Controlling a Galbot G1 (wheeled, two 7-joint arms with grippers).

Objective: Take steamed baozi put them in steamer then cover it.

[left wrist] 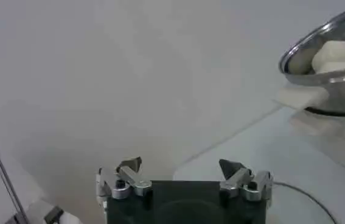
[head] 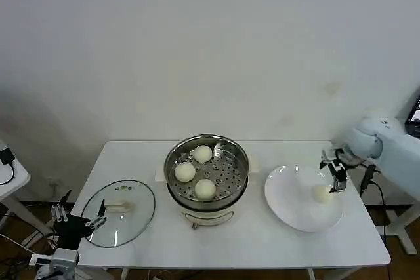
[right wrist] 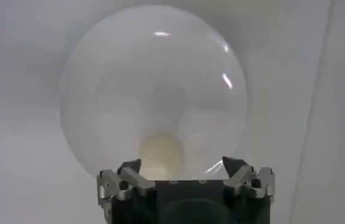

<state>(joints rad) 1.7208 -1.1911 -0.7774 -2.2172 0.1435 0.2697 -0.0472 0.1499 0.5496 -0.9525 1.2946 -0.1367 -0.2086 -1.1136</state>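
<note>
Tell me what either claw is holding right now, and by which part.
Nothing. The right claw is open over the last baozi; the left claw is open, empty.

A staged test room rather than a real kitchen: one white tabletop (head: 262, 240) stands against a bare white wall (head: 210, 44), cookware alone on it, with loose cables (head: 13, 254) on the floor beside it and a second small white table (head: 10, 181) at the edge.
</note>
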